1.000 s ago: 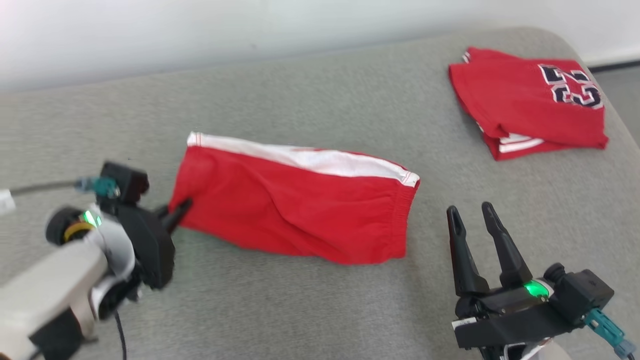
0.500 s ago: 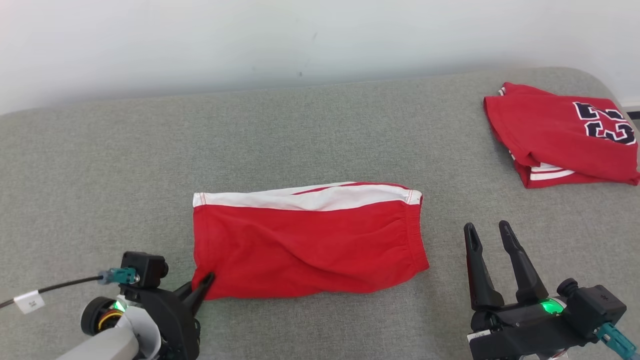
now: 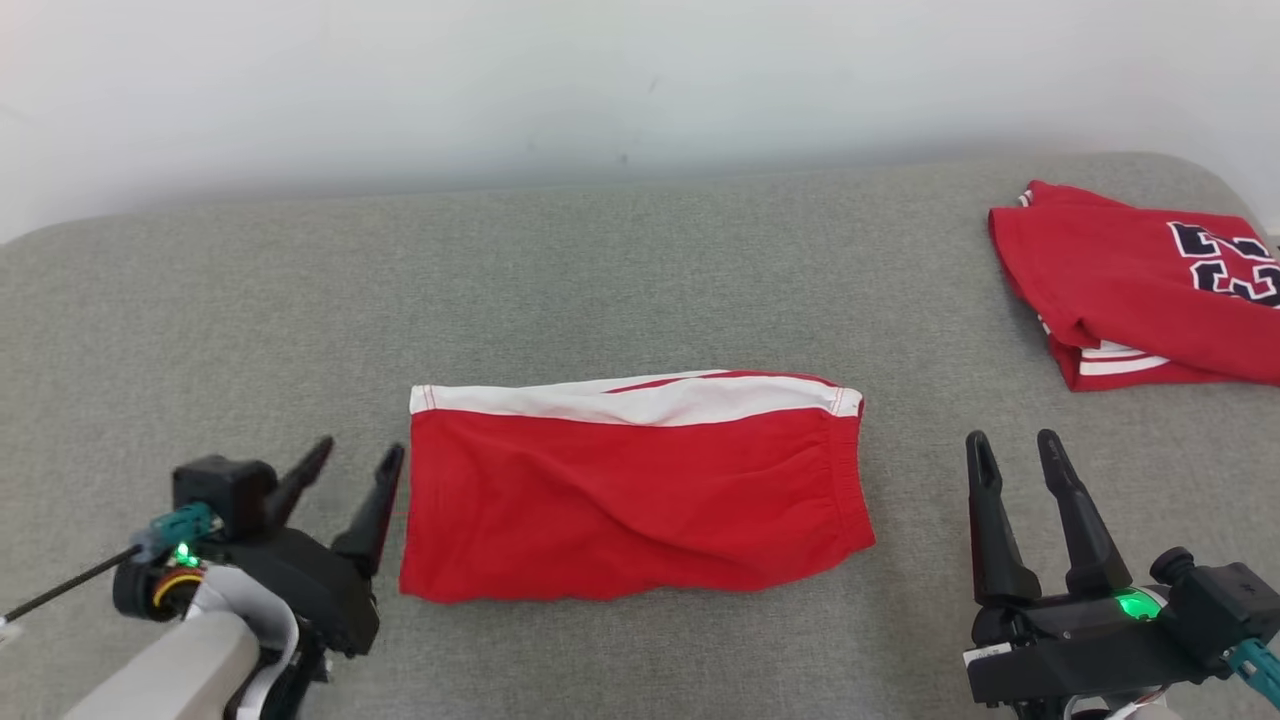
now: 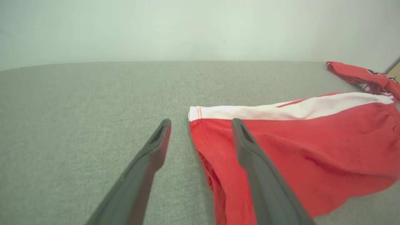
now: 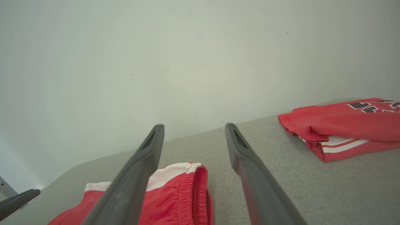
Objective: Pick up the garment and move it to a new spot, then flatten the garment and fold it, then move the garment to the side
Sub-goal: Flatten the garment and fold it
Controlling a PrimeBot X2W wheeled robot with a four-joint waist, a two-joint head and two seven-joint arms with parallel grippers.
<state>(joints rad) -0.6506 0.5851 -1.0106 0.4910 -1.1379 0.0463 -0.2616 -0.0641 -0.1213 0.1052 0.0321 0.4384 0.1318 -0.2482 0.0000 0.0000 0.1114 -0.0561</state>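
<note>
Between the spread left pincer (image 3: pixel 361 447) and spread right pincer (image 3: pixel 1011 437), red shorts (image 3: pixel 620 500) lie folded on the grey surface (image 3: pixel 640 270). Likely best: each pinches both layers, lifting together to keep the fold.

L tool (image 4: pixel 200 121) wide open. One of its fingers (image 4: pixel 150 159) is over bare grey fabric surface (image 4: pixel 78 109), the other crosses the red garment (image 4: pixel 312 140) near its hem. Garment lies creased, w/ white band (image 4: pixel 281 109) along far edge, hem corner seen btwn the tips. 2nd red garment (image 4: pixel 359 76) at far right, apart. Pale wall (image 4: pixel 187 28) behind.
</note>
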